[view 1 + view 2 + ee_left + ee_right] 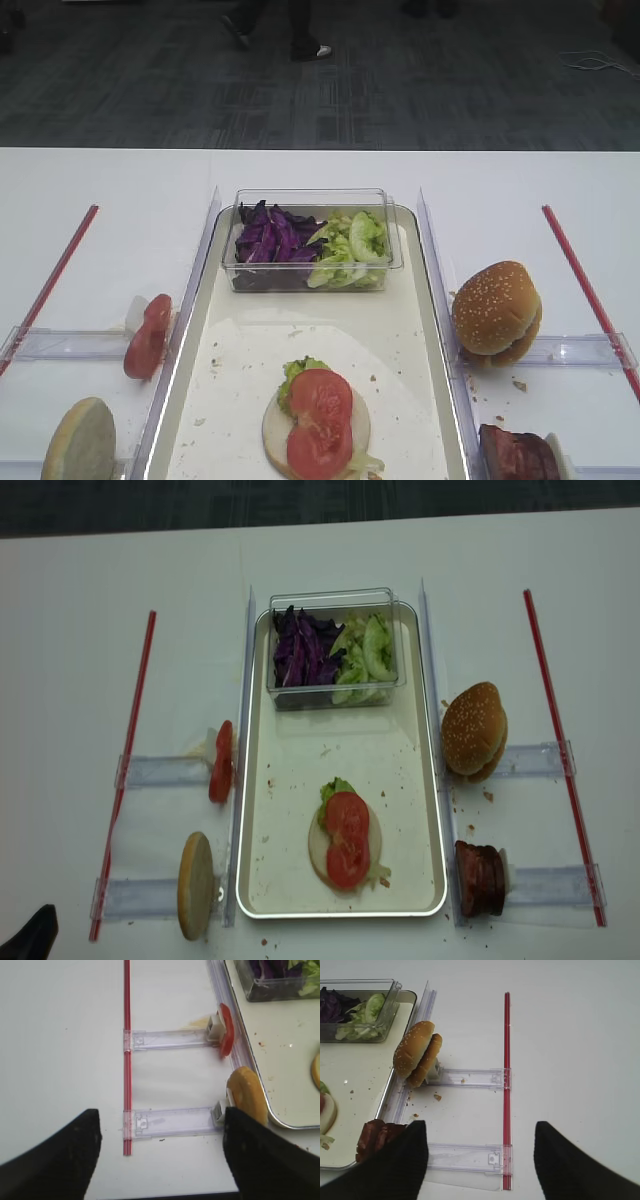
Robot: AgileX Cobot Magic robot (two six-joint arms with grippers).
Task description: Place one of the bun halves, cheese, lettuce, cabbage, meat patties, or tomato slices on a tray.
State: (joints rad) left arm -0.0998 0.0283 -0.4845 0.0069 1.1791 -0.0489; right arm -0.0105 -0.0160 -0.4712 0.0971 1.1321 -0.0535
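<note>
Centrally on the white table sits the tray (424, 810), long and cream-white with a silvery rim. At its far end stands a clear plastic tub (333, 602) holding the purple cabbage (300, 650) on its left side and the green lettuce (365, 652) on its right. Near the tray's near end lies a bun half (316, 845), cut face up, with a bit of green leaf showing at its far edge and two tomato slices (347, 838) lying on top of it.

Left of the tray, another tomato slice (221, 762) stands on edge at the end of a clear plastic holder (160, 771), and a bun half (195, 884) stands on edge at the holder nearer the camera. Right of the tray, sesame-topped bun halves (473, 730) lean together on edge, and the meat patties (480, 877) stand in the holder nearer the camera. Crumbs lie scattered around them. A red strip (557, 738) runs along the table on each outer side.

The left gripper (160, 1155) hangs over the table left of the tray, its dark fingers spread wide with nothing between them. The right gripper (480, 1155) likewise stands wide apart and empty, near the meat patties.
</note>
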